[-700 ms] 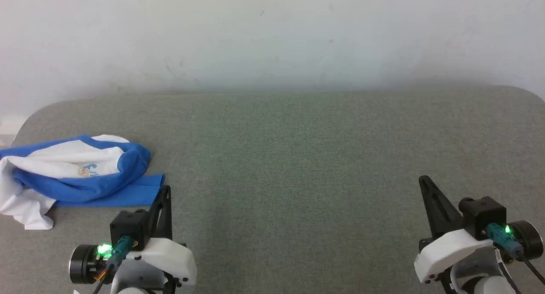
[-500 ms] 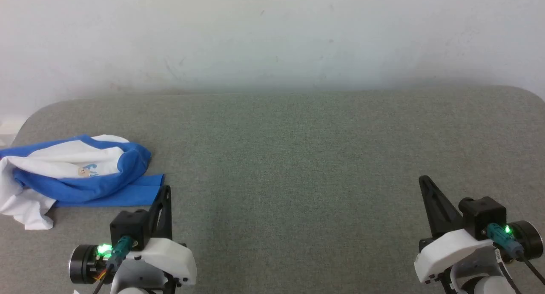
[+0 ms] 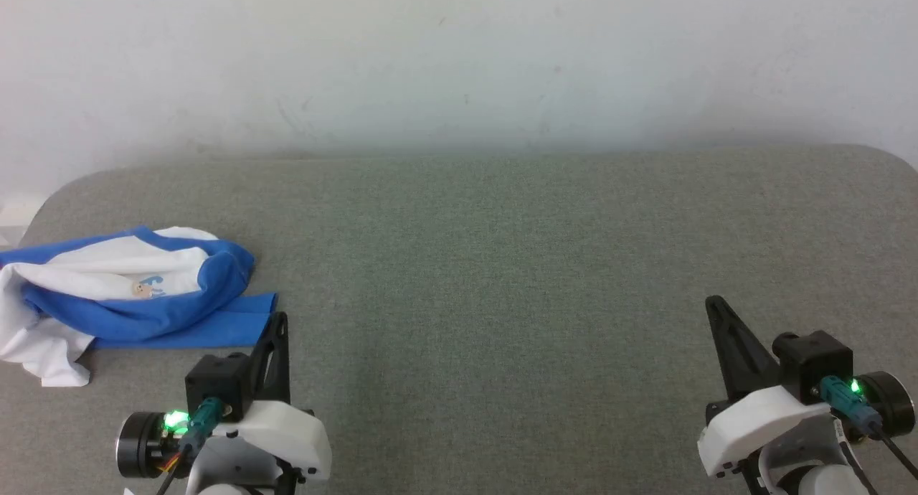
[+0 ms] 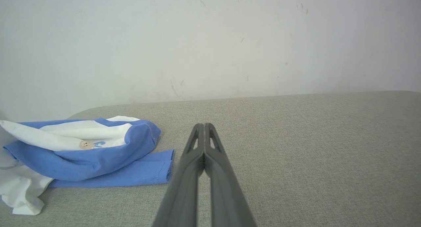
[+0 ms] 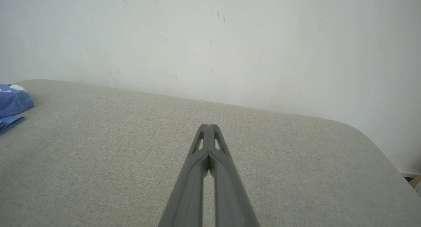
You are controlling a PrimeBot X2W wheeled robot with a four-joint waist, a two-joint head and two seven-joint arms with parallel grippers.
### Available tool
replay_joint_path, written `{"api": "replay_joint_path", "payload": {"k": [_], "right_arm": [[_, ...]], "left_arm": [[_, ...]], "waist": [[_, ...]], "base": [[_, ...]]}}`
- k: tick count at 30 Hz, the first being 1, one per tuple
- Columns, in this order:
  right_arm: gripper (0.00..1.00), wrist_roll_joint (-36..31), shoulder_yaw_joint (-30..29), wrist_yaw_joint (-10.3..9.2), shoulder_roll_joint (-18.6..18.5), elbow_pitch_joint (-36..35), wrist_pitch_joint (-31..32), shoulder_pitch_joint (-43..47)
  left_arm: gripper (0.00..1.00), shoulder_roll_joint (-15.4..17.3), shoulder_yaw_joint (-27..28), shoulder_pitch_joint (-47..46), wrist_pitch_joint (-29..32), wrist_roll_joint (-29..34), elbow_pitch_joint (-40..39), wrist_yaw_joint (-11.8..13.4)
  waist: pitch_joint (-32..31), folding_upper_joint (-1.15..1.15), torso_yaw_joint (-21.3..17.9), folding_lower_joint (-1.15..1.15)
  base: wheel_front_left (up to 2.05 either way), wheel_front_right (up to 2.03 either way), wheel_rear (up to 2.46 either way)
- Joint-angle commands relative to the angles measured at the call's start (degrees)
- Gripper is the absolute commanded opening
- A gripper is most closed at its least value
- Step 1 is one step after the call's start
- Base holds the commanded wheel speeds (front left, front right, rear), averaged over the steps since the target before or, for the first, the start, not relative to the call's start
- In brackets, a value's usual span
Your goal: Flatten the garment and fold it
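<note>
- Currently the garment (image 3: 129, 294) lies in a crumpled heap at the far left of the grey cloth-covered surface (image 3: 502, 265), white cloth wrapped in blue, and its left part is cut by the edge of the head view.
- One flat blue sleeve (image 3: 215, 326) sticks out from under the heap toward the left hand (image 3: 278, 317).
- The left hand is clenched, its two dark fingers pressed together with only air at the tips. It is near the sleeve's hem, just to the right of it, and the left wrist view shows a strip of bare surface between them.
- The right hand (image 3: 711, 303) is clenched in the same way, at the lower right, well apart from the garment, with bare surface between them.
- Behind the surface stands a white wall (image 3: 459, 64) with small scratches and marks.
- A green light (image 3: 172, 420) shines on each wrist in the head view.
- The left wrist view shows the heap from low down, with the white hem hanging at the lower left.
- The right wrist view catches just a blue corner of the garment at its left edge, and the rounded far right corner of the surface.
- The small print (image 4: 93, 144) on the white cloth has a pale round shape and blue strokes; it is too small to read as letters.
</note>
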Motion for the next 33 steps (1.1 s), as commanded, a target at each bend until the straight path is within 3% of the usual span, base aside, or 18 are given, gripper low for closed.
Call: {"api": "replay_joint_path", "payload": {"k": [1, 17, 18, 20, 21, 22, 33], "right_arm": [[0.0, -0.4, -0.1, -0.12, 0.2, -0.3, 0.0, -0.8], [0.0, -0.4, -0.1, -0.12, 0.2, -0.3, 0.0, -0.8], [1.0, 0.0, 0.0, 0.0, 0.0, 0.0, 0.0, 0.0], [1.0, 0.0, 0.0, 0.0, 0.0, 0.1, 0.0, 0.1], [0.0, 0.0, 0.0, 0.0, 0.0, 0.1, 0.0, 0.1], [1.0, 0.1, 0.0, 0.0, 0.0, 0.1, -0.1, 0.1], [1.0, 0.7, -1.0, -0.01, 0.0, 0.7, -1.4, 0.0]], "left_arm": [[0.0, -0.1, 0.2, -0.7, 0.0, 0.4, -0.3, -0.1], [0.0, -0.1, 0.2, -0.7, 0.0, 0.4, -0.3, -0.1], [1.0, 0.0, 0.0, 0.0, 0.0, 0.0, 0.0, 0.0], [1.0, 0.0, -0.1, 0.0, 0.0, 0.0, 0.0, 0.0], [0.0, 0.0, -0.1, 0.0, 0.0, 0.0, 0.1, 0.0], [1.0, 0.0, -0.1, 0.0, -0.1, 0.0, 0.1, 0.0], [1.0, 0.0, -1.1, -0.3, -1.4, -0.6, 0.8, 0.6]], "waist": [[0.0, 0.0, 0.0, 0.0], [0.0, 0.0, 0.0, 0.0], [0.0, 0.0, 0.0, 0.0], [0.0, 0.0, 0.0, 0.0], [0.0, 0.0, 0.0, 0.0], [0.0, 0.0, 0.0, 0.0], [0.1, 0.0, 0.0, 0.0]], "base": [[0.0, 0.0, 0.0], [0.0, 0.0, 0.0], [0.0, 0.0, 0.0], [0.0, 0.0, 0.0], [0.0, 0.0, 0.0], [0.0, 0.0, 0.0], [0.0, 0.0, 0.0]]}}
